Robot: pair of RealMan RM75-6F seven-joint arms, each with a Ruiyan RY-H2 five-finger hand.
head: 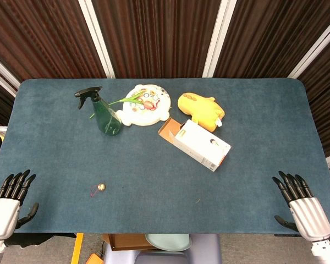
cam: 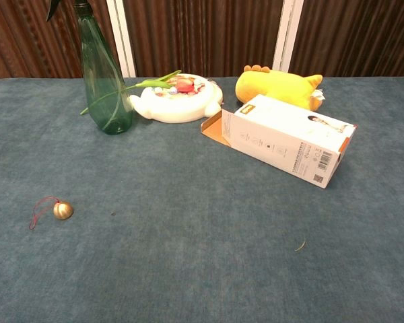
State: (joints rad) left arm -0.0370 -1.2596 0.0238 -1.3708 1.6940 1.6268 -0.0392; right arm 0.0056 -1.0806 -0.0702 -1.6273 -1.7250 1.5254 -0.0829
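My left hand [head: 10, 199] hovers at the table's near left corner, fingers spread and holding nothing. At the near right corner my right hand [head: 300, 204] is likewise spread and empty. Neither hand shows in the chest view. Nearest the left hand lies a small gold bell on a red string [head: 100, 187] [cam: 62, 210]. A white carton with an orange open flap [head: 197, 143] [cam: 286, 138] lies on its side mid-table. Behind it are a yellow plush toy [head: 201, 109] [cam: 277, 86], a white round toy plate [head: 144, 105] [cam: 177, 99] and a green spray bottle [head: 104, 113] [cam: 102, 75].
The blue felt table [head: 165, 181] [cam: 188, 256] spans both views. A green stem with leaves [head: 127, 99] [cam: 145, 85] lies from the bottle onto the plate. Dark slatted walls with white posts stand behind. Boxes and a pale bowl [head: 168, 240] sit below the front edge.
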